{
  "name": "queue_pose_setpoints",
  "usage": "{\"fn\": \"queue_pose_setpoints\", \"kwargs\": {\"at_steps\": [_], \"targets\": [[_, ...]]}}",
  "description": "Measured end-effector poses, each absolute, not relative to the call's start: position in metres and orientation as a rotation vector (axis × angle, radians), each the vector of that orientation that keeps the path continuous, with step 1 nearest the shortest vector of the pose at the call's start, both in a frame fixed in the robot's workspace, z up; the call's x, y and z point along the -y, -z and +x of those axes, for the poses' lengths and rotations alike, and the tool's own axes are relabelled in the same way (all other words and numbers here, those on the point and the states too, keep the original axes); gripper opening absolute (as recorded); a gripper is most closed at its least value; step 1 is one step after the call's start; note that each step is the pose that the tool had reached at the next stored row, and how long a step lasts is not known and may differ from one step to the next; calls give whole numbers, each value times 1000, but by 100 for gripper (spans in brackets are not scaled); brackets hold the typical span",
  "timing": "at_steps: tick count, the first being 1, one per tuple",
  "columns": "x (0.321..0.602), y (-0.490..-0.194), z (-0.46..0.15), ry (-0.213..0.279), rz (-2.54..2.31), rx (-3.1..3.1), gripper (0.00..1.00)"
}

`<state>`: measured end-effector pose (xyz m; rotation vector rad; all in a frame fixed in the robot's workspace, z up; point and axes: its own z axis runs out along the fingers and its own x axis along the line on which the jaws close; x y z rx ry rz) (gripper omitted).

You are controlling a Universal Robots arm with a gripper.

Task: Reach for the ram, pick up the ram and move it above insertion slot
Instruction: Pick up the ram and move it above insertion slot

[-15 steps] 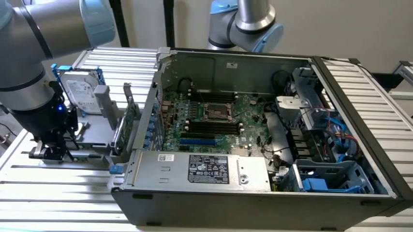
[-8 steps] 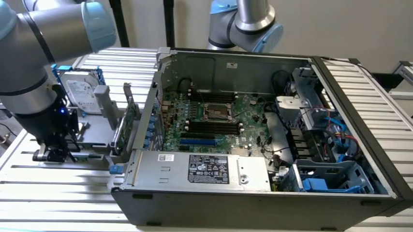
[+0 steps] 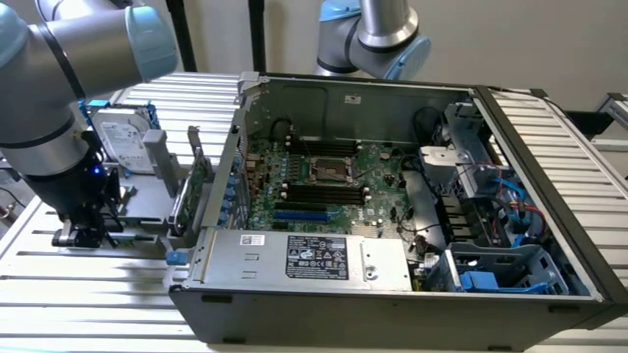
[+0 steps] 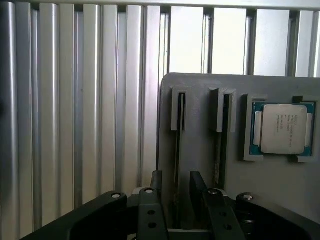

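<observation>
The exterior view stands off the arm, raised and tilted downward at middling range. It takes in the whole open computer case (image 3: 393,316) lying on the ribbed worktop (image 3: 88,294), with the robot arm (image 3: 49,125) at the exterior view's left. The wrist view sits just behind the fingers (image 4: 150,210) and looks along them, very close, onto the grey slotted holder (image 4: 197,150) under the fingertips, with worktop slats beyond them. Both views share the fingers and the worktop around them.
</observation>
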<state>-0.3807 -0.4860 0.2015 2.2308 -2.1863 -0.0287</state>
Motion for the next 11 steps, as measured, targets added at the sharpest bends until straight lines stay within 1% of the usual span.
{"fn": "queue_pose_setpoints", "kwargs": {"at_steps": [11], "targets": [[484,-198,-380,29,2237,2180,36]]}}
